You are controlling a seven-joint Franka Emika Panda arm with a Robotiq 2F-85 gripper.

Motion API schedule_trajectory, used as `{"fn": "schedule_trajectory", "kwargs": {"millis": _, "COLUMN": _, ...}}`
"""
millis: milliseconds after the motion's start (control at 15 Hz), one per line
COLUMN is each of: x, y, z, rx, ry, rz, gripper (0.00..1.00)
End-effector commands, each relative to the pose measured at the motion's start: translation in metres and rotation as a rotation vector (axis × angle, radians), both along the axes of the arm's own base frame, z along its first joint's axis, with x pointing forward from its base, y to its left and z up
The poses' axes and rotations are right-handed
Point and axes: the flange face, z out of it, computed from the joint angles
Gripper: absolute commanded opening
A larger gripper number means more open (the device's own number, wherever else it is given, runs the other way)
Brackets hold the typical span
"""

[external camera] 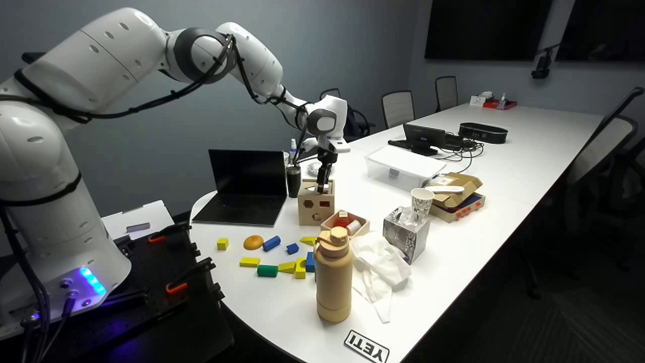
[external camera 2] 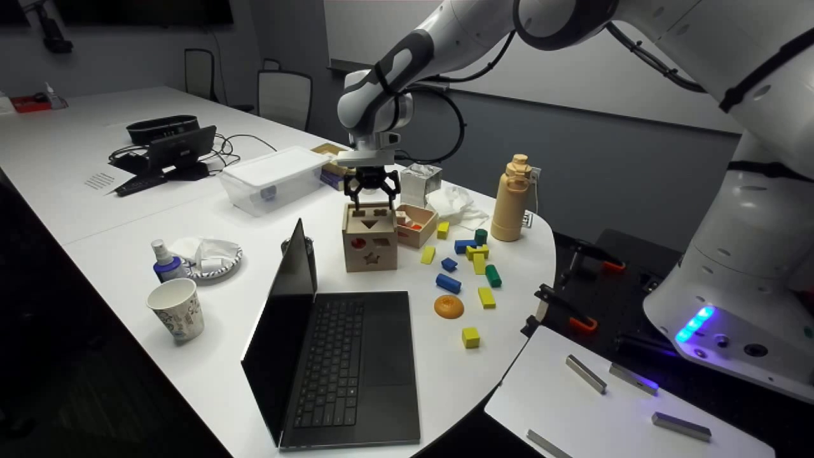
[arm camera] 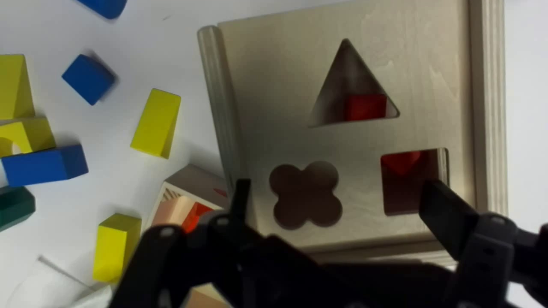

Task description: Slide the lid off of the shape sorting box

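The shape sorting box (external camera: 316, 209) is a pale wooden cube standing upright on the white table, also in an exterior view (external camera 2: 355, 259). The lid (external camera 2: 369, 215) lies flat in its top; in the wrist view the lid (arm camera: 357, 143) shows triangle, four-lobed and square cut-outs, with red blocks visible below. My gripper (arm camera: 338, 192) is open above the lid, pointing down. One finger overlaps the square cut-out; whether it is inside I cannot tell. The other finger is by the opposite edge. Nothing is held. The gripper also shows in both exterior views (external camera: 322, 189) (external camera 2: 374, 206).
An open laptop (external camera: 247, 189) and a dark tumbler (external camera: 294, 181) stand close to the box. A small wooden tray (external camera 2: 412, 237) with blocks is beside it. Loose coloured blocks (external camera 2: 448, 283), a tan bottle (external camera: 334, 282), a tissue carton (external camera: 405, 237) and a plastic bin (external camera: 388, 174) are around.
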Motion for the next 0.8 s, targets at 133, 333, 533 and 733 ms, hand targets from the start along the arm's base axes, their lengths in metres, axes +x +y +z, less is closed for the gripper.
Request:
{"fn": "schedule_trajectory", "kwargs": {"millis": 133, "x": 0.002, "y": 0.007, "z": -0.001, "rx": -0.021, "ry": 0.065, "rz": -0.016, "gripper": 1.0}}
{"fn": "schedule_trajectory", "kwargs": {"millis": 333, "x": 0.002, "y": 0.011, "z": -0.009, "rx": -0.021, "ry": 0.083, "rz": -0.007, "gripper": 1.0}}
{"fn": "schedule_trajectory", "kwargs": {"millis": 533, "x": 0.005, "y": 0.015, "z": -0.016, "rx": -0.034, "ry": 0.093, "rz": 0.0, "gripper": 1.0}}
{"fn": "schedule_trajectory", "kwargs": {"millis": 733, "x": 0.008, "y": 0.016, "z": -0.017, "rx": -0.038, "ry": 0.101, "rz": -0.005, "gripper": 1.0}}
